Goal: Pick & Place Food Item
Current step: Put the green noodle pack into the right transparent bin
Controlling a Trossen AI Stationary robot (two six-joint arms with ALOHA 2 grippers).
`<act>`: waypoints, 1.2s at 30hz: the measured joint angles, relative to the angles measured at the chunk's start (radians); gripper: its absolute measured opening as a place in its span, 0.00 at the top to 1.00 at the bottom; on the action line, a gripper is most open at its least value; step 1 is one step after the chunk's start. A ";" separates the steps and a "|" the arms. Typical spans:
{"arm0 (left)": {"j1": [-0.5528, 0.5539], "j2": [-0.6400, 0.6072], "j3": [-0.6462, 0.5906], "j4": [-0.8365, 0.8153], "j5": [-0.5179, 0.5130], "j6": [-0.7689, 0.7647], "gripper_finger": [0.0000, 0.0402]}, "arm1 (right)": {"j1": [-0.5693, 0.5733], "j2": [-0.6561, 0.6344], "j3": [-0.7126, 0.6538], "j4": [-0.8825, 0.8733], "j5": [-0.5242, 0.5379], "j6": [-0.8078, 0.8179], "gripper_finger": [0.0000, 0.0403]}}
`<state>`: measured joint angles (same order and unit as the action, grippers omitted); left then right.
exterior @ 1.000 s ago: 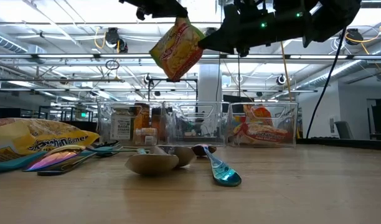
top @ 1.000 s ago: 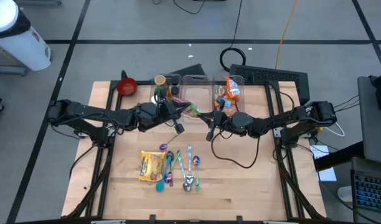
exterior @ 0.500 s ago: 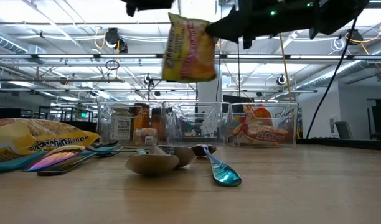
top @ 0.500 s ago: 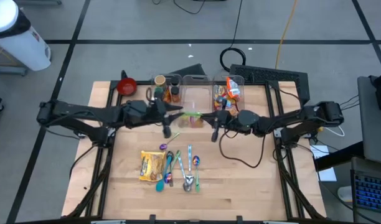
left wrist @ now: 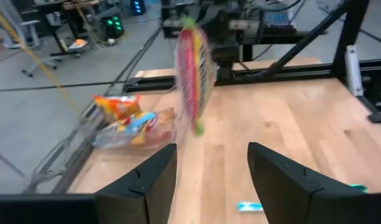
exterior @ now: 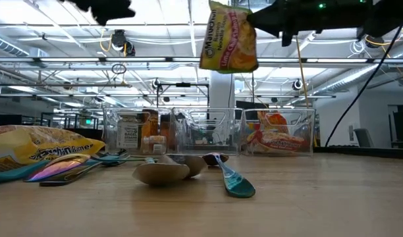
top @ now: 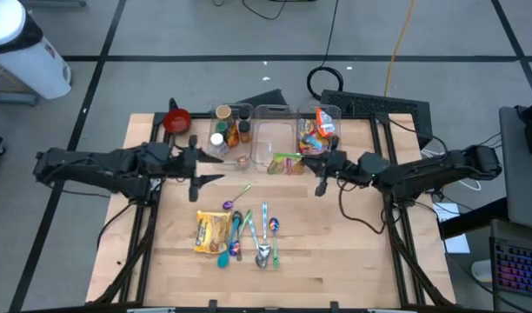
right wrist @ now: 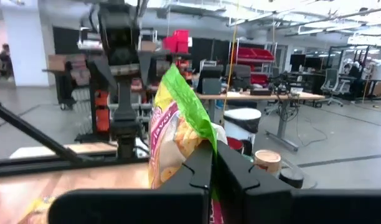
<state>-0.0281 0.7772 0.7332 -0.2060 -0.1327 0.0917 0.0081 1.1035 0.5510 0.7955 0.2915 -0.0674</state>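
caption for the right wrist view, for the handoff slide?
Right pincer shut on the corner of a ramen packet, held in the air facing the left arm across the table.

Spoons (top: pixel 249 233) lie beside a yellow packet (top: pixel 211 231); red bowl (top: pixel 176 120) sits at the table's corner.

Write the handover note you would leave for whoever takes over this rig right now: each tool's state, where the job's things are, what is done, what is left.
Right tool: shut on the ramen noodle packet, holding it in the air near the middle clear bin.
Left tool: open, empty, over the table's left half.
Second noodle packet lies on the table beside the spoons.
Right clear bin already holds snack packets; left clear bin holds jars.
Done: packet lifted, in the right tool alone.
Left: place it in a bin, release; likely the second packet next.
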 joint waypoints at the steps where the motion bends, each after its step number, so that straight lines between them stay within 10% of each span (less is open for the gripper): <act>1: 0.003 -0.036 -0.032 0.000 0.000 -0.001 0.49 | 0.000 -0.017 -0.009 0.001 0.009 -0.002 1.00; 19: 0.007 -0.441 -0.365 0.047 0.106 -0.016 0.48 | -0.313 -0.181 -0.292 0.040 0.142 -0.017 1.00; 36: 0.007 -0.435 -0.367 0.062 0.079 -0.036 0.48 | -0.610 -0.168 -0.347 -0.043 -0.482 0.475 1.00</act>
<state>-0.0208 0.3424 0.3660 -0.1444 -0.0538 0.0560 -0.6021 0.9360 0.2035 0.7526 -0.1907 0.4079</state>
